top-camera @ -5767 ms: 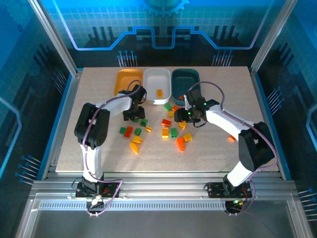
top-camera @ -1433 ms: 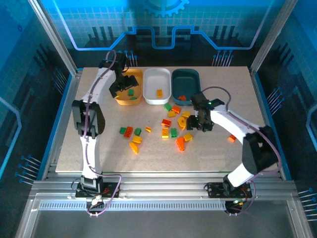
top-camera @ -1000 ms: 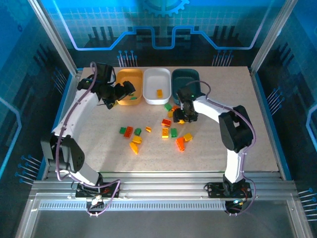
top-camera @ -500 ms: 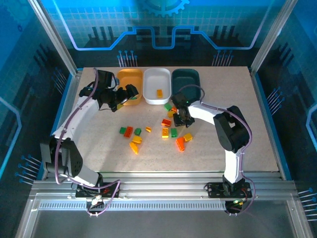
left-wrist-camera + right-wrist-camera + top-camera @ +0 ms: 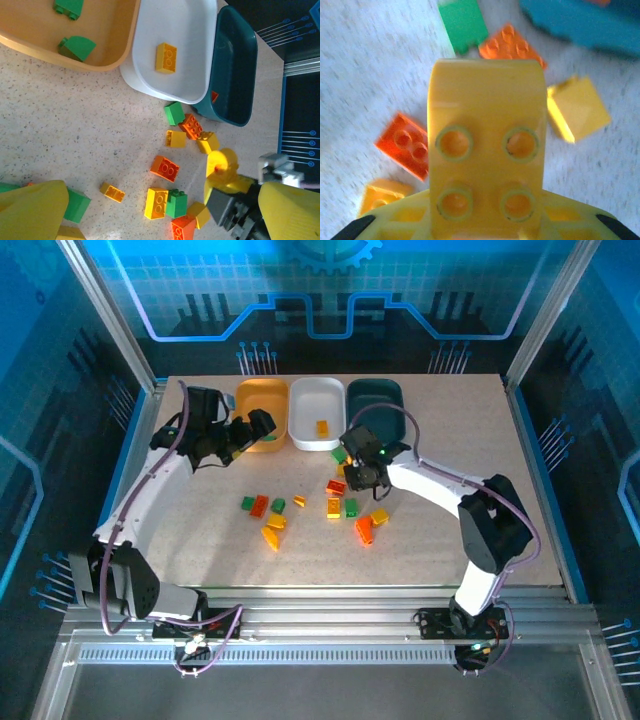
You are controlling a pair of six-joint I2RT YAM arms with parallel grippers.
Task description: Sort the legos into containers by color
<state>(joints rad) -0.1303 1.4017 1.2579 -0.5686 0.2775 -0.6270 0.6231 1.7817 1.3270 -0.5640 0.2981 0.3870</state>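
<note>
Three trays stand in a row at the back: orange (image 5: 262, 390) holding two green legos (image 5: 77, 47), white (image 5: 316, 392) holding a yellow lego (image 5: 166, 57), dark teal (image 5: 375, 395) holding an orange-red one (image 5: 214, 96). Loose green, yellow and orange-red legos (image 5: 345, 508) lie mid-table, with a smaller group (image 5: 262, 506) to the left. My left gripper (image 5: 258, 425) hovers open and empty beside the orange tray, its fingers (image 5: 30, 210) spread wide. My right gripper (image 5: 362, 472) is over the pile, shut on a yellow four-stud lego (image 5: 487, 150).
Under the right gripper lie a green brick (image 5: 464, 22), an orange one (image 5: 512, 45), a yellow one (image 5: 577, 107) and an orange-red one (image 5: 407, 145). The teal tray's rim (image 5: 580, 20) is just beyond. Bare tabletop (image 5: 200, 540) stretches along the front and sides.
The left gripper carried a green lego from the pile to the orange tray, then drew back to the left. The right gripper swept left over the pile and holds a yellow lego.
</note>
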